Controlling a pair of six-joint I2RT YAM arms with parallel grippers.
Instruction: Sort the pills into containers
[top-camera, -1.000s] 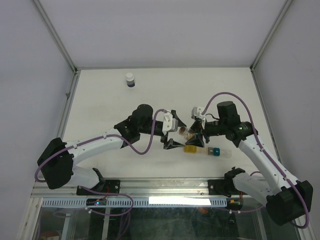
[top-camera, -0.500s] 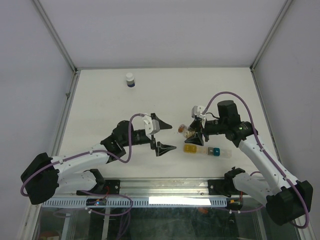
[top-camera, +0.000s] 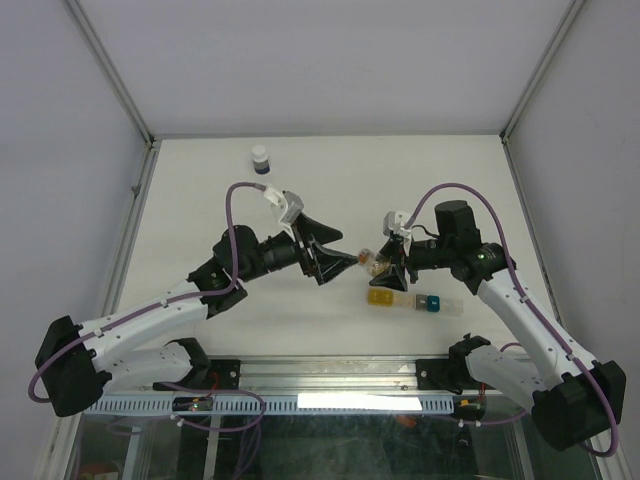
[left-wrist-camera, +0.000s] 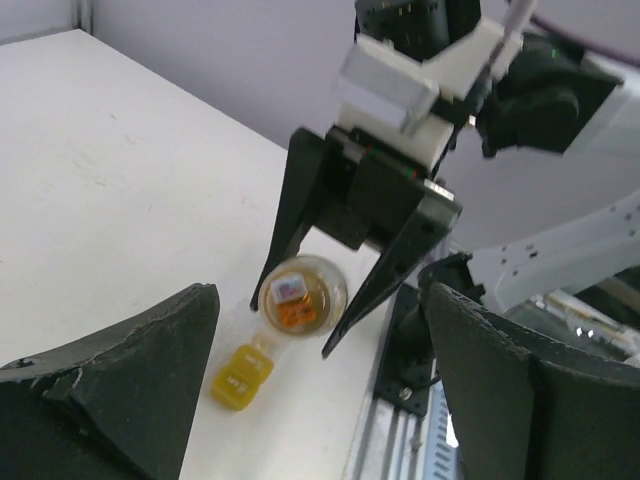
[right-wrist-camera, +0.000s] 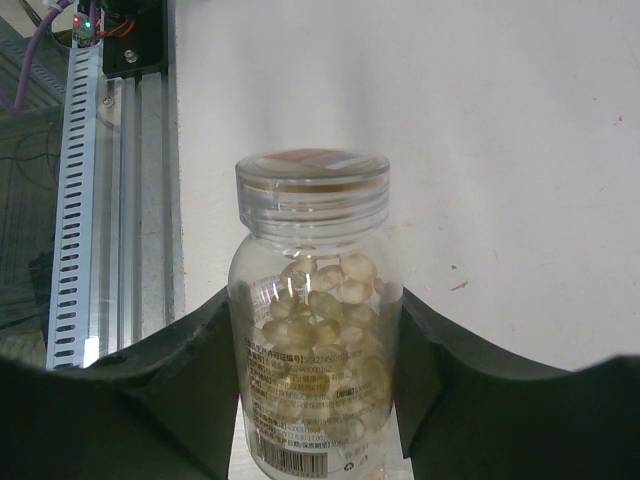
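Closest to the arm bases, flat on the tabletop, just on the base side of the right tool: the containers, a short strip of joined squares. Yellow compartment at the end toward the left tool, then clear, then teal compartment, then clear. Anything inside them: cannot tell.

A little farther out, the right tool itself, pinching a small clear vial by its sides, dark fingers pressed against the body below the cap. Clear lid on, lid end turned outward toward the left tool. Inside the vial, the pills: pale tan ovals heaped behind a printed label.

Opposite, the left tool, spread wide and gripping nothing, tips near the vial's lid end but not around it. In the left wrist view, vial end-on between the right tool's fingers, yellow compartment on the tabletop just beneath.

Farthest out, well beyond the left tool and near the back edge of the tabletop: a white-capped dark blue bottle, upright.
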